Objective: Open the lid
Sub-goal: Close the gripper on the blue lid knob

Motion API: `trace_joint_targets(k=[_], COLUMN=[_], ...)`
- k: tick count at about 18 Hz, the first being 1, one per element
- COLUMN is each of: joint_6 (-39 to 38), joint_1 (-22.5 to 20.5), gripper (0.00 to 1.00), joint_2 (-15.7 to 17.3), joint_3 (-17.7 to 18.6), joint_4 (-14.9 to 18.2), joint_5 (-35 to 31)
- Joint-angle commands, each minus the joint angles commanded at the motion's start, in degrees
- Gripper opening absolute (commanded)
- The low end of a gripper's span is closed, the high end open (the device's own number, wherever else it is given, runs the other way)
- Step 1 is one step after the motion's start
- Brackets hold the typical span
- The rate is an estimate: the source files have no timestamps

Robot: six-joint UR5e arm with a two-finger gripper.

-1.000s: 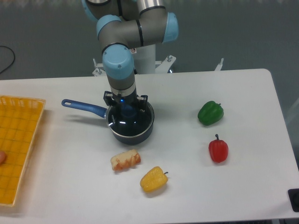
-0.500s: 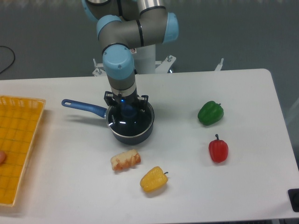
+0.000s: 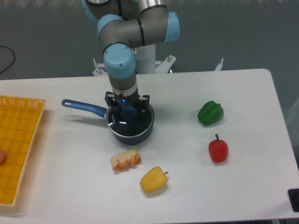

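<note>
Where the tool (image 3: 127, 110) descends, clear lid (image 3: 129, 122), blue knob (image 3: 127, 111)

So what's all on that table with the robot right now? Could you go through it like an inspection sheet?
Surface: white table, clean.
Job's things: glass lid with blue knob, sitting on the dark saucepan; blue handle points left.
Clutter: green pepper, red pepper, yellow pepper, bread-like piece, orange basket at the left edge.
Grippers: gripper down at the knob; grip cannot be told.
Cables: a dark cable far left.
Surroundings: grey floor, robot base behind the table.
</note>
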State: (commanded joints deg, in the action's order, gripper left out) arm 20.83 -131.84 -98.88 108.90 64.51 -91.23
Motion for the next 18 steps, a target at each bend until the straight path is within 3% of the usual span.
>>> trace_joint_targets(k=[8, 10, 18], joint_6=[0.4, 0.4, 0.6], joint_1=[0.0, 0.0, 0.0], gripper=[0.79, 0.73, 0.65], joint_2=[0.0, 0.0, 0.0], joint_3=[0.6, 0.6, 0.4], joint_4=[-0.1, -0.1, 0.0], joint_5=[-0.1, -0.1, -0.1])
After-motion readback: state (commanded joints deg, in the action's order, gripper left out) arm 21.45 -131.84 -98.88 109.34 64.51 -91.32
